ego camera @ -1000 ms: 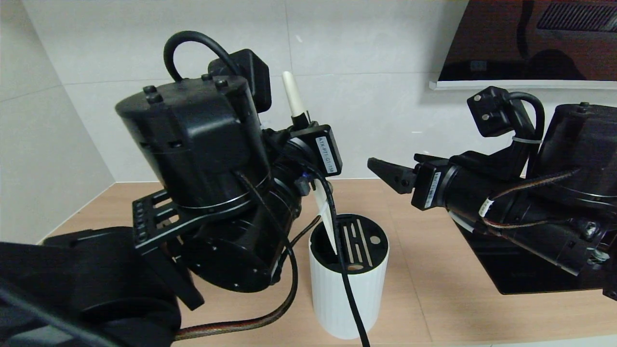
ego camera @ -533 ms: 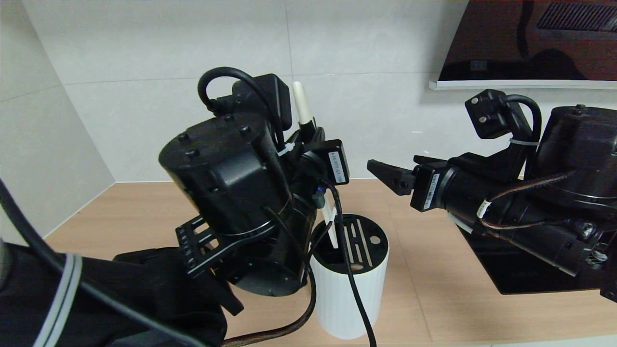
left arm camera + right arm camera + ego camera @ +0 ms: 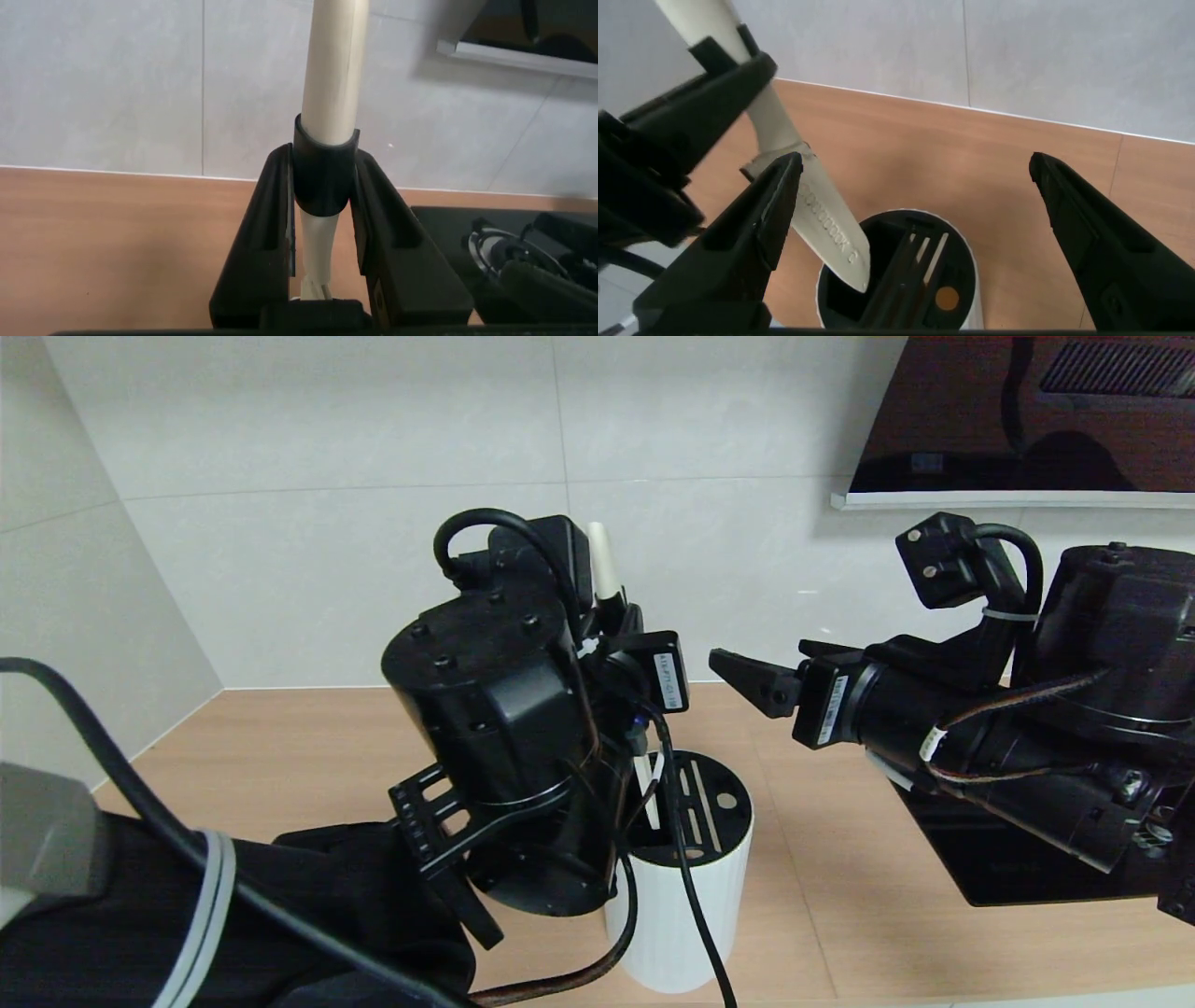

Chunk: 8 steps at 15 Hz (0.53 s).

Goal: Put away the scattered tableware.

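A knife with a cream handle (image 3: 605, 560) stands nearly upright, and my left gripper (image 3: 618, 614) is shut on it just below the handle. Its pale blade (image 3: 648, 791) dips into the black slotted top of the white ribbed knife holder (image 3: 686, 905). The left wrist view shows the handle (image 3: 334, 65) clamped between the left gripper's (image 3: 325, 177) two black fingers. To the right of the holder and above it, my right gripper (image 3: 761, 661) is open and holds nothing. Between the right gripper's (image 3: 915, 201) spread fingers I see the blade (image 3: 827, 229) entering the holder (image 3: 906, 280).
The holder stands on a light wooden counter (image 3: 280, 747) near its front edge. A black cooktop (image 3: 971, 863) is set into the counter on the right, under a dark range hood (image 3: 1027, 420). Pale tiled walls close the back and left.
My left arm has moved right and down, and the knife has sunk lower, its blade deeper in the holder. The right arm has hardly moved.
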Motion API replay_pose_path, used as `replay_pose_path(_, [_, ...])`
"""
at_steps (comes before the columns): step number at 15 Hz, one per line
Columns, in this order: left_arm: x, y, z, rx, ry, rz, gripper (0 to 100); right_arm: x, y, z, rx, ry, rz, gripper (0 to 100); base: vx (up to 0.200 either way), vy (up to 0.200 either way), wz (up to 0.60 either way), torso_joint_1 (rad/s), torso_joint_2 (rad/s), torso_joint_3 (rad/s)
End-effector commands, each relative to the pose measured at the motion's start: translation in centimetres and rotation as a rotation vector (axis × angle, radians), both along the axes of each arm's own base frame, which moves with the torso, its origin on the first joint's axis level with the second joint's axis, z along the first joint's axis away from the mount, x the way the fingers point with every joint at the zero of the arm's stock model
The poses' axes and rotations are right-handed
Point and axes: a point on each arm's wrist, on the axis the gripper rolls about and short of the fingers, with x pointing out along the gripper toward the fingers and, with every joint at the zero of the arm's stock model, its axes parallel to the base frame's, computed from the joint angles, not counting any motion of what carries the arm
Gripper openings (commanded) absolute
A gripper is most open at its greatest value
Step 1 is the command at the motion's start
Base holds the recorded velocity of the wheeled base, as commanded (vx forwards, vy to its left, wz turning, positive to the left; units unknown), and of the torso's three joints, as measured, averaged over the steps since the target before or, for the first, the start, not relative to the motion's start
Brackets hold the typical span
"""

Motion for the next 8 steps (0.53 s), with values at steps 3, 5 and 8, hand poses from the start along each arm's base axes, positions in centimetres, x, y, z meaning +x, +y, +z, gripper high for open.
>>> replay_pose_path(3, [0.2,-0.3,-0.8,0.016,0.015,-0.001,0,0.0,0.0,0.0,-0.001,0.001,0.000,100,0.000,0.000,0.00,0.000,0.00,0.000])
replay_pose_path(5, [0.4,-0.6,-1.5,0.018,0.027,-0.006,0,0.0,0.0,0.0,-0.001,0.001,0.000,100,0.000,0.000,0.00,0.000,0.00,0.000])
replay_pose_path(8, [0.5,-0.8,-2.8,0.051,0.051,-0.008,0,0.0,0.0,-0.1,-0.003,0.003,0.000,100,0.000,0.000,0.00,0.000,0.00,0.000])
